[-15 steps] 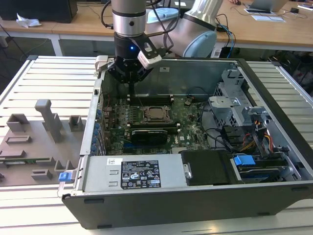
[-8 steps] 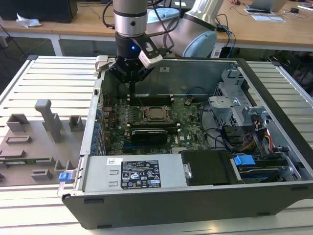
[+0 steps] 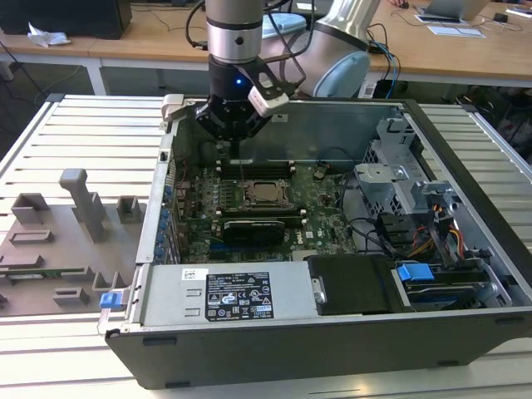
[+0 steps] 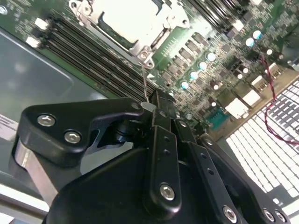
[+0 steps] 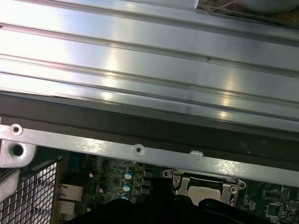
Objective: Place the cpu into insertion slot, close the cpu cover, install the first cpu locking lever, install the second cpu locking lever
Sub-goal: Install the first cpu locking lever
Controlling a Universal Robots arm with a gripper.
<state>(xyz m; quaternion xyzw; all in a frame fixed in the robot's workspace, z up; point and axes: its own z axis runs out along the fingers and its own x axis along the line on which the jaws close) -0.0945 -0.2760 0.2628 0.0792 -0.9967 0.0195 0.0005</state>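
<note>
In the exterior view, the gripper [image 3: 235, 143] is hovering inside the open computer case [image 3: 465, 249], just above the cpu [image 3: 264, 193] sitting in the insertion slot [image 3: 283, 200]. The second wrist view is showing its shut jaws beside a thin locking lever [image 4: 145, 81] rising from beside the lowered cpu cover [image 4: 140, 45]. The first wrist view is showing the case rim [image 5: 93, 145] beyond the slot.

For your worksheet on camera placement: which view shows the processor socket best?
The exterior view: the whole processor socket lies in plain sight. The second wrist view shows it close, beyond the gripper beside a lever, but cut by the frame edge; the first wrist view shows a strip, partly behind the gripper.
</note>
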